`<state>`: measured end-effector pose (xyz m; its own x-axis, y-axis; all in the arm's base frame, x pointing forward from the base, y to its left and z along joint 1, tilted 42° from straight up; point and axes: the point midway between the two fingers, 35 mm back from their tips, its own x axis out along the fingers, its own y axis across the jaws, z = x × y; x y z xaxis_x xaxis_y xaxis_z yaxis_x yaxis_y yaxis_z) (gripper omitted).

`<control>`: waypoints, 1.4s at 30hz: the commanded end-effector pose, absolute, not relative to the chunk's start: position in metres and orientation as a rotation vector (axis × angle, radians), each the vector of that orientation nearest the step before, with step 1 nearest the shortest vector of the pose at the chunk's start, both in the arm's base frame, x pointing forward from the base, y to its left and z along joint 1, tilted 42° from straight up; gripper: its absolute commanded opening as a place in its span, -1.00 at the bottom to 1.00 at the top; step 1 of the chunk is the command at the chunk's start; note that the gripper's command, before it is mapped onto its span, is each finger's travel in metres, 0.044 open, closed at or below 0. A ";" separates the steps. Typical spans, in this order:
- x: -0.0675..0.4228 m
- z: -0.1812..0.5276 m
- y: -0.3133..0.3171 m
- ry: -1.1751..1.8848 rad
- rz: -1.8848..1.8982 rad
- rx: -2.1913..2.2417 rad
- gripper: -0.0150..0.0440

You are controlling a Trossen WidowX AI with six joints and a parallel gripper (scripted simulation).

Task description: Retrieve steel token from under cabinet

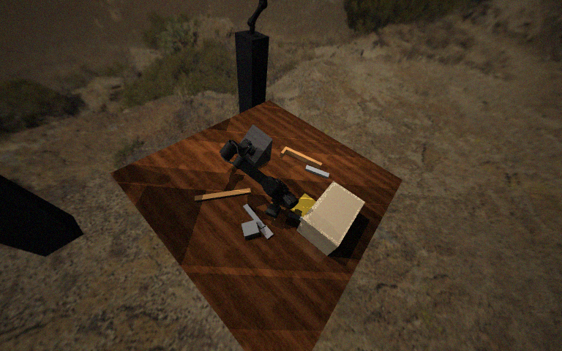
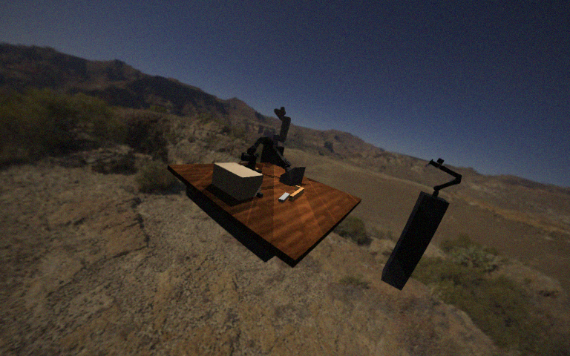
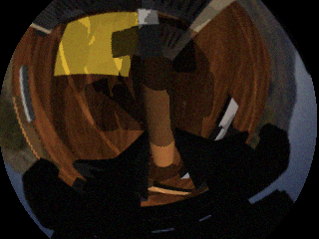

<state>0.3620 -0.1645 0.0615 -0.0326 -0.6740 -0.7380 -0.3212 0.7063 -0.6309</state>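
Note:
The cream box-shaped cabinet [image 1: 334,208] [image 2: 235,182] stands on the table. The yellow marked area [image 1: 305,202] [image 3: 85,50] lies in front of it. My gripper [image 1: 282,213] [image 3: 159,130] is shut on a long stick tool [image 3: 159,117] with a brown handle and a grey front part. The fingers are low, close to the cabinet's front, beside the yellow area. The tool points at the cabinet's bottom edge; whether its tip is underneath cannot be told. Its shadow falls on the yellow area. I cannot make out the token in any view.
A wooden bar [image 1: 223,194] and several grey pieces, among them a square block [image 1: 250,229], lie on the near side. An L-shaped wooden piece [image 1: 304,156] [image 2: 297,193] and a grey bar [image 1: 317,170] [image 2: 284,196] lie on the far side. A dark block [image 1: 257,141] [image 2: 292,176] stands behind the arm.

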 end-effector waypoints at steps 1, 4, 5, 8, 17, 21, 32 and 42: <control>0.358 0.055 -0.159 1.639 -0.326 -0.818 -0.49; 0.357 0.054 -0.157 1.639 -0.325 -0.818 -0.49; 0.357 0.053 -0.156 1.639 -0.325 -0.818 -0.49; 0.356 0.052 -0.155 1.639 -0.325 -0.818 -0.49; 0.354 0.047 -0.150 1.639 -0.325 -0.818 -0.49; 0.353 0.045 -0.147 1.639 -0.325 -0.818 -0.49; 0.350 0.039 -0.141 1.639 -0.324 -0.817 -0.49; 0.347 0.035 -0.135 1.640 -0.324 -0.817 -0.49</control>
